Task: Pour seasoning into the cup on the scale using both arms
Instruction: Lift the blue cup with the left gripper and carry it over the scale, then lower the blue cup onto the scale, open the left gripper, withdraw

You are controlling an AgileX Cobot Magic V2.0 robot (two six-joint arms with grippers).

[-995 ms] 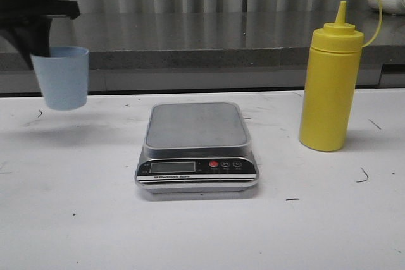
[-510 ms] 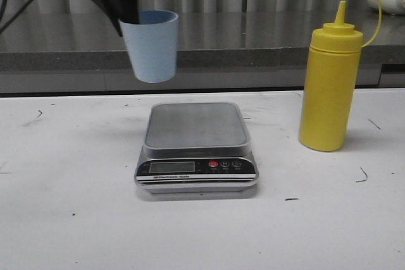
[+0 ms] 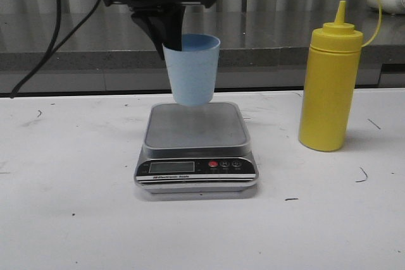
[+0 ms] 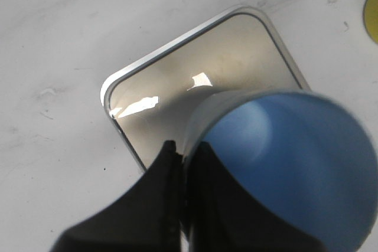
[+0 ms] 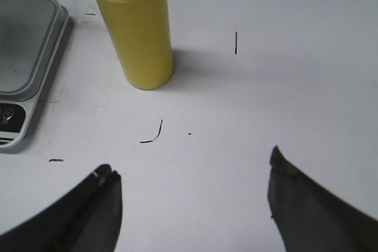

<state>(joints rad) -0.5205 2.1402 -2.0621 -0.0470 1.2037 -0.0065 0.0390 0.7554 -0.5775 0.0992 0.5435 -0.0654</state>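
My left gripper (image 3: 172, 41) is shut on the rim of the pale blue cup (image 3: 192, 69) and holds it upright in the air just above the scale's steel platform (image 3: 196, 124). In the left wrist view the gripper (image 4: 186, 151) pinches the cup's wall, and the cup's blue inside (image 4: 289, 163) hangs over the scale (image 4: 177, 87). The yellow seasoning bottle (image 3: 331, 80) stands upright on the table right of the scale. My right gripper (image 5: 192, 169) is open and empty over bare table, with the bottle (image 5: 137, 25) ahead of it and apart from it.
The scale's black front panel (image 3: 196, 167) with display and buttons faces the near edge. A grey counter ledge (image 3: 266, 42) runs behind the table. Black cables (image 3: 44, 42) trail down at the back left. The scale's corner (image 5: 26, 69) shows beside the bottle in the right wrist view.
My left gripper has carried the cup from the far left rightward to above the scale, and slightly lower than half a second ago. The bottle and the scale have not moved.
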